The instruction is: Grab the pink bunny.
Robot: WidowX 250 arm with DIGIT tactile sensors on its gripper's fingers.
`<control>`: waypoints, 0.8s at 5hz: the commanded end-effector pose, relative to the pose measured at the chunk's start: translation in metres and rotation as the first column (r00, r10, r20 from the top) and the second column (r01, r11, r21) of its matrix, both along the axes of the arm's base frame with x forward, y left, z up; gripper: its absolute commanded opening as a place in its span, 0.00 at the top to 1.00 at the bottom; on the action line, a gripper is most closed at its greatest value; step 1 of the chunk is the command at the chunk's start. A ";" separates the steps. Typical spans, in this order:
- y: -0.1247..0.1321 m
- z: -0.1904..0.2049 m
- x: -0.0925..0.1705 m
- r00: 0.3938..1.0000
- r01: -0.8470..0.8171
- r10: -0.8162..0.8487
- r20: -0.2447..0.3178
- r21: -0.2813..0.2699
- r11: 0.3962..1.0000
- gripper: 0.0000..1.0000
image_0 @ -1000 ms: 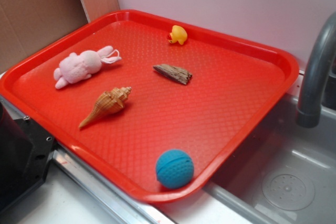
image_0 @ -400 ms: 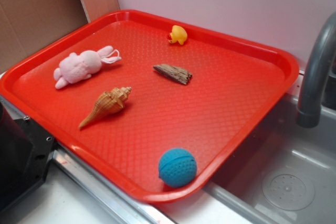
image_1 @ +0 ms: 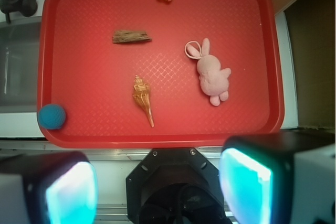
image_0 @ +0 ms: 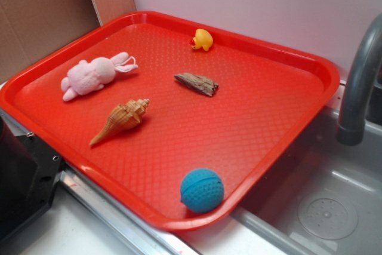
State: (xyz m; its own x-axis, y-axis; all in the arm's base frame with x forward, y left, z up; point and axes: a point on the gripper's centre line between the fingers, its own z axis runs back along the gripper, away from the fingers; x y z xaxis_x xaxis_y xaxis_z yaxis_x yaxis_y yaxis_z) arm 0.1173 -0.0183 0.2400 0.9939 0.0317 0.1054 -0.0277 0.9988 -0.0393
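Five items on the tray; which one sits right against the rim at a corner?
The blue ball, touching the red tray rim at its sink-side corner; the yellow duck nears only the back edge.

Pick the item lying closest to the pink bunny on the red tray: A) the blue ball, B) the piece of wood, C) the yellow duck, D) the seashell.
D: the seashell lies just beside the pink bunny on the red tray, apart from it, while the other three things sit farther off.
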 end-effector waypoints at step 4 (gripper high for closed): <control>0.077 -0.172 0.060 0.965 0.214 -0.191 -0.180 0.118 0.970 0.00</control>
State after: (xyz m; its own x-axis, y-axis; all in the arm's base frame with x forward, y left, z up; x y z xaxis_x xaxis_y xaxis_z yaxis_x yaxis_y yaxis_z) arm 0.1750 0.0567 0.0606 0.9831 -0.1507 -0.1043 0.1571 0.9860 0.0558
